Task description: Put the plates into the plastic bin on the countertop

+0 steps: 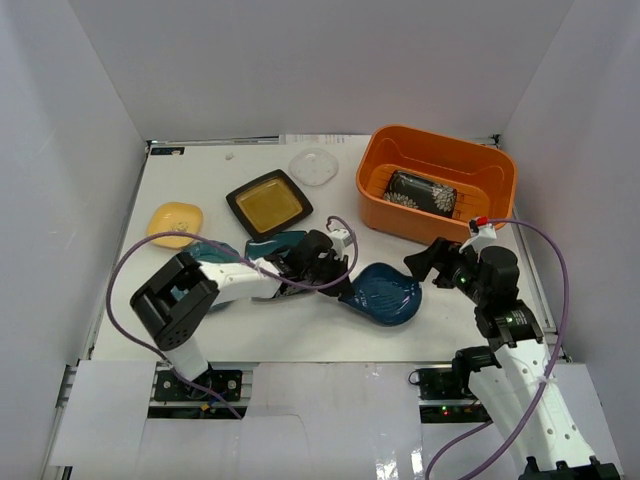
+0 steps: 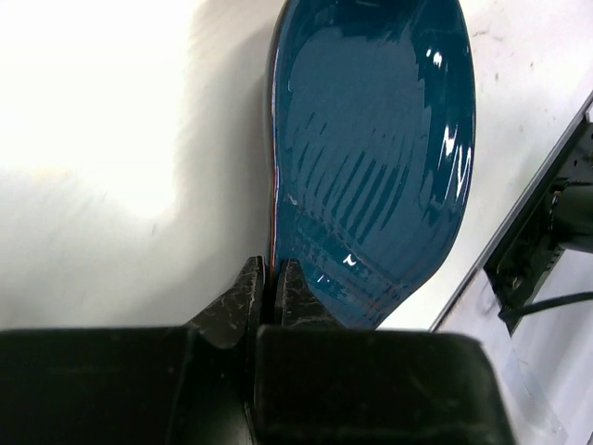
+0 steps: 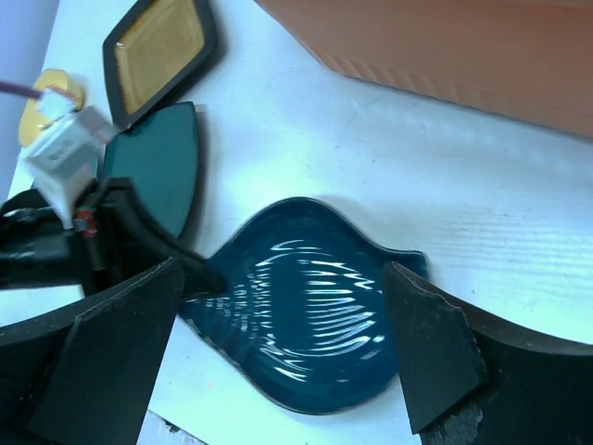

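**A:** So, top cam first: where's the blue leaf plate [image 1: 385,295] sitting?

**B:** Held just above the countertop [image 1: 300,335] by the left gripper, front middle, well apart from the orange bin [image 1: 385,175] at the back right. The black floral plate [image 1: 420,190] lies inside the bin. The left gripper [image 1: 343,287] is at the leaf's left rim, and the right gripper [image 1: 428,262] hangs just by its right tip. The yellow plate [image 1: 175,220] is way off left.

**A:** Left wrist cam?

**B:** The fingers [image 2: 243,297] are pinched together on the leaf plate's near rim, one on each side of the edge.

**A:** And the right wrist?

**B:** Its fingers [image 3: 431,357] are spread wide, with the leaf plate showing below between them. Past it you get the teal square plate [image 3: 157,162], the amber-centred plate [image 3: 157,42] and the bin wall up top.
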Tool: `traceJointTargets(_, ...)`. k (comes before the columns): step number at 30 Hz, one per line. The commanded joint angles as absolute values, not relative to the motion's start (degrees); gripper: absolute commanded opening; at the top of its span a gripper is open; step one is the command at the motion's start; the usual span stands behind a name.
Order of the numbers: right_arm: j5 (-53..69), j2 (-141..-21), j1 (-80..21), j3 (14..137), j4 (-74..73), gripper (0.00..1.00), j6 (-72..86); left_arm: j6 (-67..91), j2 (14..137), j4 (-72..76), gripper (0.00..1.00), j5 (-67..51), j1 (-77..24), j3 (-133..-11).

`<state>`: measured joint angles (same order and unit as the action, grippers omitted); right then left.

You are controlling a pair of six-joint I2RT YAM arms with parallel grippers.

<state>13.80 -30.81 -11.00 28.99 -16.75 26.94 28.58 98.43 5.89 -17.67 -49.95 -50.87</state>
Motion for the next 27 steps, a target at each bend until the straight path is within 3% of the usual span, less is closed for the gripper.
traceJointTargets(1, 9.5, -29.0, -11.3, 29.2, -21.0, 0.92, 26.6, 32.6, 88.1, 4.8, 0.0, -14.3, -49.8, -48.8)
traceJointTargets(9, 14.0, -30.2, -11.2, 25.9, -20.2, 0.92, 27.3, 39.3, 74.9, 7.2, 0.0, -12.4, -49.6, -41.7)
traceJointTargets(13, 21.1, -33.8, -11.3, 23.9, -18.4, 0.97, 27.8, 40.2, 71.5, 8.9, 0.0, -12.4, -49.4, -40.7)
traceJointTargets(16, 26.1, -35.1, -11.3, 21.4, -13.4, 0.89, 29.7, 40.1, 70.5, 10.0, 0.0, -12.7, -49.5, -40.9)
traceJointTargets(19, 27.5, -35.6, -11.3, 20.0, -11.4, 0.76, 30.7, 40.3, 69.7, 10.5, 0.0, -13.4, -49.5, -41.0)
traceJointTargets(22, 29.1, -35.7, -11.3, 18.8, -7.5, 0.48, 33.0, 40.7, 68.1, 10.9, 0.0, -14.0, -49.5, -41.0)
traceJointTargets(23, 29.7, -35.8, -11.3, 18.6, -6.3, 0.21, 33.7, 40.6, 67.7, 10.4, 0.02, -13.9, -49.5, -41.0)
traceJointTargets(24, 29.8, -35.9, -11.3, 18.5, -4.2, 0.11, 35.3, 40.5, 66.7, 9.8, 0.06, -13.7, -49.4, -41.2)
traceJointTargets(25, 29.7, -35.9, -11.3, 18.5, -3.4, 0.08, 35.9, 40.3, 66.4, 9.2, 0.2, -12.8, -49.4, -41.7)
traceJointTargets(27, 29.6, -35.9, -11.3, 18.7, -0.8, 0.08, 38.1, 39.6, 65.2, 7.0, 0.34, -11.7, -49.4, -42.1)
